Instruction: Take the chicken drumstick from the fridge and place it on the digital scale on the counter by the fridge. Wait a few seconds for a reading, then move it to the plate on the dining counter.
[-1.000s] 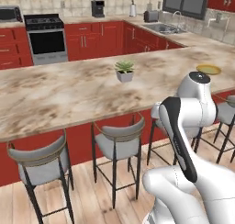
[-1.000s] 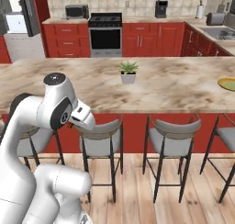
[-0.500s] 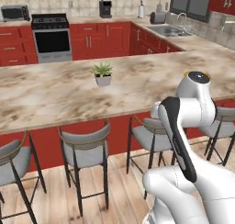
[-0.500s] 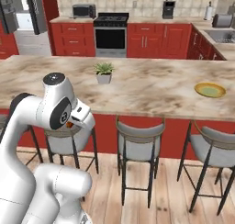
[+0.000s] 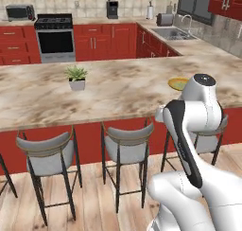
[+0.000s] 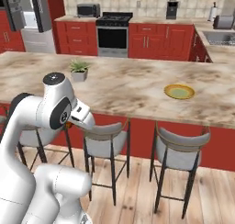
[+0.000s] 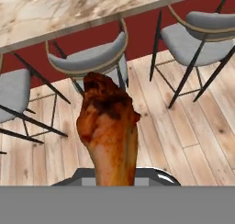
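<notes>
The tool grips the chicken drumstick, its long axis running out along the fingers, high over the wooden floor beside the stools, while the yellow plate waits on the dining bench, beyond the drumstick.

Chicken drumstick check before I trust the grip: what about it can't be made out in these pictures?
- Chicken drumstick, hand view: its lower end is cut off at the bottom edge.
- Fingers, hand view: hidden by the drumstick, so contact is unseen.
- Plate, left base view: partly hidden behind the arm.
</notes>
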### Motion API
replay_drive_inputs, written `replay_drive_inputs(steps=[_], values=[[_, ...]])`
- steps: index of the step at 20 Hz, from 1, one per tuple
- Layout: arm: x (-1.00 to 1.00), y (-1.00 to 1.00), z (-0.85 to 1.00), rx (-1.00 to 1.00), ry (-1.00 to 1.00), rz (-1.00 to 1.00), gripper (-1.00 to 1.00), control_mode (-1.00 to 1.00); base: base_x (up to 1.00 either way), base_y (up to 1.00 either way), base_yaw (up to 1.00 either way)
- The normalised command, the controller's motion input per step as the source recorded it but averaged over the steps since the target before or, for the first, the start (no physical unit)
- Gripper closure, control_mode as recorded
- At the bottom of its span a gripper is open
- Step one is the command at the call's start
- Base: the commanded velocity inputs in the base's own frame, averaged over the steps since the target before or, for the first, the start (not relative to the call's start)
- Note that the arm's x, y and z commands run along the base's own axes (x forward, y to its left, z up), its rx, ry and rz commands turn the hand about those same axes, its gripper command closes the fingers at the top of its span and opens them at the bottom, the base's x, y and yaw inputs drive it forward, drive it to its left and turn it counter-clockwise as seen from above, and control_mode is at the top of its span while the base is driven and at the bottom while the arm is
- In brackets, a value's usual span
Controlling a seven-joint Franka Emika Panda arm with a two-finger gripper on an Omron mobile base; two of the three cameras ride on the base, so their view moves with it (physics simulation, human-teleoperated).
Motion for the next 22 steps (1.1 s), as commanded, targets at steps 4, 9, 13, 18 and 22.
replay_drive_inputs(steps=[4, 9, 13, 18, 22], values=[[0.0, 0.0, 0.0, 0.0, 0.0, 0.0, 1.0, 1.0, 0.0, -1.0, 0.23], [0.0, 0.0, 0.0, 0.0, 0.0, 0.0, 1.0, 1.0, 0.13, -1.0, 0.22], [0.0, 0.0, 0.0, 0.0, 0.0, 0.0, 1.0, 1.0, 0.33, -1.0, 0.19], [0.0, 0.0, 0.0, 0.0, 0.0, 0.0, 1.0, 1.0, 0.69, -0.9, 0.11], [0.0, 0.0, 0.0, 0.0, 0.0, 0.0, 1.0, 1.0, 0.99, -0.6, 0.02]])
